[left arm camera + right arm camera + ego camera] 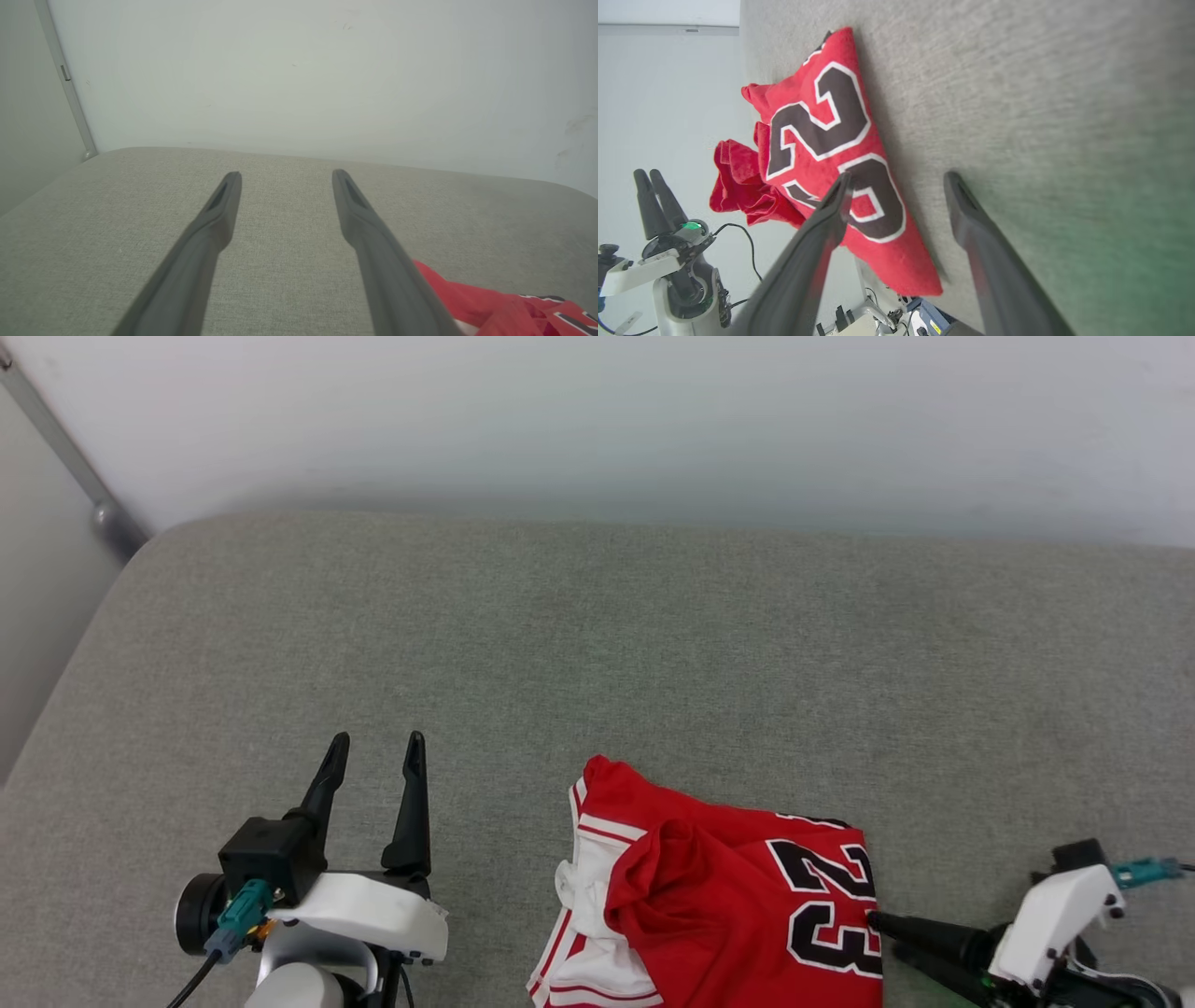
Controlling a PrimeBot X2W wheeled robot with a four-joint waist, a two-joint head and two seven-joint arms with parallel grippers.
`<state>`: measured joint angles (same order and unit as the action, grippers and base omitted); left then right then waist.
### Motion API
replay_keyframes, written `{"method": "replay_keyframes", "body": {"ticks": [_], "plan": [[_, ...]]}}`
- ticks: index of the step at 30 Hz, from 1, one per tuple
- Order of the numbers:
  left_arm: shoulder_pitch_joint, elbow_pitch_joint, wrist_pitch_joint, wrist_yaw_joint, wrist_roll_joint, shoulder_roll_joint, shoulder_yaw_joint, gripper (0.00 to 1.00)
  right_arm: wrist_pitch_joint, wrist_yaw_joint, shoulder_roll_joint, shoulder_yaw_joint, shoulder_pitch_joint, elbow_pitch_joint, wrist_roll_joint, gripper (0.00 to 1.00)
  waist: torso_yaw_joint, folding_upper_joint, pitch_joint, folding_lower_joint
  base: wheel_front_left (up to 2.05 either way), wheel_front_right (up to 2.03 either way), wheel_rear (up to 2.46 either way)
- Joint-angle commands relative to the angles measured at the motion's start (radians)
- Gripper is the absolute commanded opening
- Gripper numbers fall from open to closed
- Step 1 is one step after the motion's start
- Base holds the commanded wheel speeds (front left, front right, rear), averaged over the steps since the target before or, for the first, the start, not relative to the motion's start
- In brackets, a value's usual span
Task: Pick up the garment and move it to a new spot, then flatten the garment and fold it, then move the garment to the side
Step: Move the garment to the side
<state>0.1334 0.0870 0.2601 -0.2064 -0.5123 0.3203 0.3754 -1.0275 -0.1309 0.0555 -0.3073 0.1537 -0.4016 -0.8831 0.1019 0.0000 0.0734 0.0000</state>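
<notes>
The garment (728,915) lies bunched on the grey cushion (653,635) at its near edge, a red jersey with a black "23" facing up and a white striped sleeve on its left. It also shows as the garment (490,303) and the garment (831,140). My right gripper (882,933) is open and points left at the garment's right edge. In the right wrist view the right gripper (899,176) has one finger over the "23" and the other over bare cushion; I cannot tell whether either touches. My left gripper (373,742) (286,173) (648,172) stands open and empty, left of the garment.
A white wall (597,420) rises behind the cushion. A grey metal rail (65,457) runs down the far left corner, where the cushion's left edge drops off. Bare cushion stretches beyond and to both sides of the garment.
</notes>
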Motion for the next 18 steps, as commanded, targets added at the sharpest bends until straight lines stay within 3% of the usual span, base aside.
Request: {"method": "replay_keyframes", "body": {"ticks": [1, 8, 9, 11, 18], "plan": [[0.014, 0.004, 0.006, 0.002, 0.008, -0.006, -0.003, 1.00, 0.010, 0.000, -0.008, 0.026, 0.013, -0.023, -0.025, 1.00, 0.013, 0.0000, 0.011, 0.0000, 0.00, 0.00, 0.00], [0.036, 0.023, 0.007, 0.021, 0.018, -0.022, -0.005, 1.00, 0.086, 0.001, -0.008, 0.196, 0.071, -0.148, -0.157, 1.00, 0.029, 0.0000, 0.021, 0.0000, 0.00, 0.00, 0.00], [0.036, 0.026, 0.007, 0.020, 0.020, -0.024, -0.006, 1.00, 0.098, 0.001, -0.008, 0.211, 0.075, -0.157, -0.166, 0.80, 0.030, 0.0000, 0.021, 0.0000, 0.00, 0.00, 0.00], [0.034, 0.029, 0.007, 0.025, 0.025, -0.026, -0.010, 1.00, 0.118, 0.001, -0.008, 0.242, 0.085, -0.160, -0.171, 0.00, 0.030, 0.0000, 0.020, 0.0000, 0.00, 0.00, 0.00], [0.009, 0.037, 0.006, 0.028, 0.034, -0.030, -0.025, 1.00, 0.201, 0.000, 0.072, 0.392, 0.101, -0.055, -0.086, 0.00, 0.007, 0.0000, -0.006, 0.0000, 0.00, 0.00, 0.00]]}}
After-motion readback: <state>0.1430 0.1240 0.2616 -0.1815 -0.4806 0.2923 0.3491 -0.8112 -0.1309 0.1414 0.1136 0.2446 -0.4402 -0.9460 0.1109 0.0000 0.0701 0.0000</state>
